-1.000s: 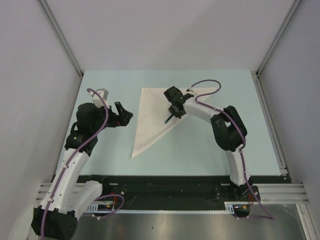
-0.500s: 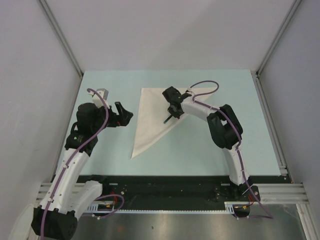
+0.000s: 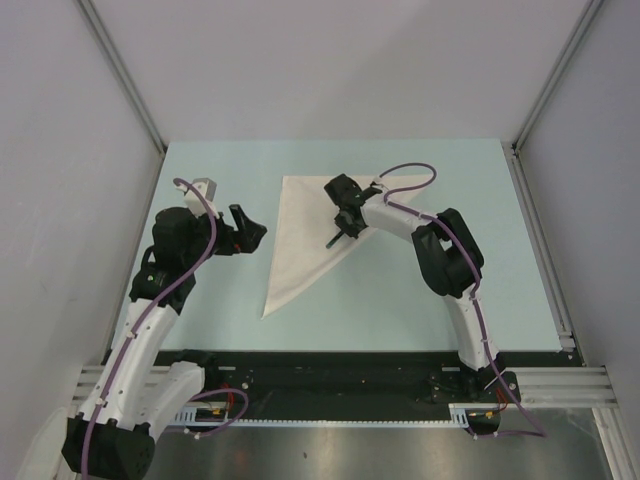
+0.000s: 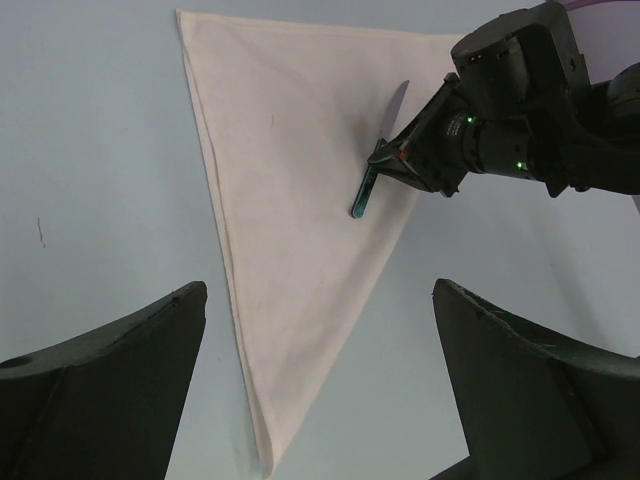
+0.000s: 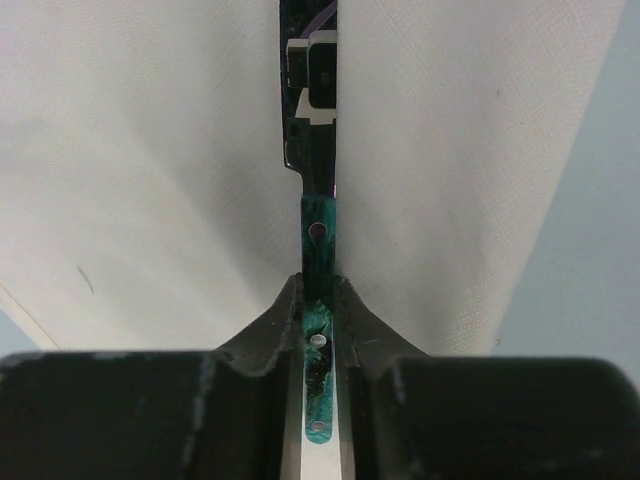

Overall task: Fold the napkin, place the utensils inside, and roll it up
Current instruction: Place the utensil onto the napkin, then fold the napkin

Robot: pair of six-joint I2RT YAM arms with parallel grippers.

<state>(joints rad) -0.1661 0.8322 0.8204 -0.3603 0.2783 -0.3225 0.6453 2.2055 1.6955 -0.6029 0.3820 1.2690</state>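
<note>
Two arms rise from the bottom of the overhead view, and both are bent at the elbow over the pale blue table (image 3: 420, 300). The left arm stands at the left side of the frame with its forearm lifted and turned inward. The left gripper (image 3: 251, 222) therefore points toward the centre and hangs beside the left edge of the napkin (image 3: 303, 225), apart from it. Its jaws are spread fully wide and hold nothing. In the left wrist view its two dark fingers (image 4: 115, 375) fill the lower corners, and the cloth lies between them, further away. The napkin is folded to a triangle and lies flat on the table. One edge runs across the upper middle of the overhead view, and a long point reaches down toward the lower centre. The right arm comes up from the lower right, folds at a dark elbow right of centre, and stretches its white forearm leftward to the upper right part of the napkin. There the right gripper (image 3: 343, 226) points down and to the left, low over the cloth. Its jaws are drawn in narrow around the dark bluish-green handle of the knife (image 3: 335, 238). In the right wrist view the handle sits between the fingertips (image 5: 270, 330), and the blade points to the top of the frame over the white cloth. Whether the knife touches the napkin cannot be told.
</note>
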